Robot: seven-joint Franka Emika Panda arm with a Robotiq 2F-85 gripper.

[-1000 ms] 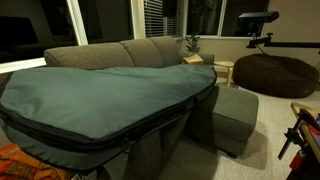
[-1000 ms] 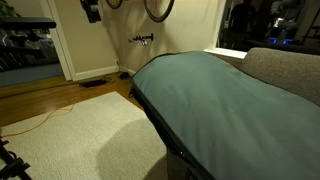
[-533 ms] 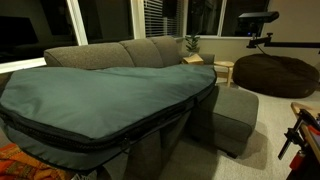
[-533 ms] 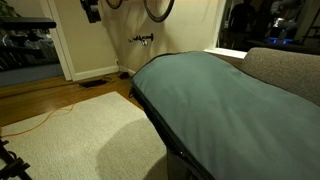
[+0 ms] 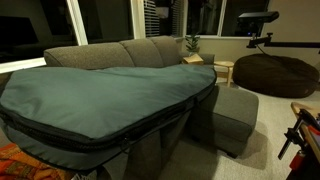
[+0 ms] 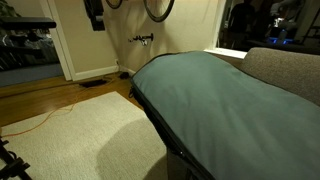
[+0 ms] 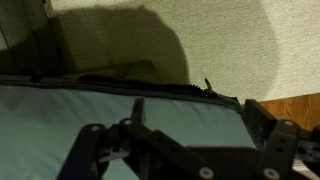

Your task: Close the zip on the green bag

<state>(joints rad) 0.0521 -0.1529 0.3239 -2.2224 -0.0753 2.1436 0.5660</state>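
The green bag lies flat across the grey sofa, and its teal top also fills the right of an exterior view. The zip runs as a dark band round its lower side edge, seen too along the bag's floor-side edge. In the wrist view the zip crosses the frame, with a small pull tab sticking up. My gripper hovers open over the bag's fabric just inside that edge, with nothing between its fingers. Its dark body hangs at the top of an exterior view.
The grey sofa has an ottoman at its end. A dark brown beanbag sits behind it. A pale rug and wood floor with an orange cable lie beside the bag.
The gripper has come down slightly at the top edge of an exterior view. The bag and zip have not moved.
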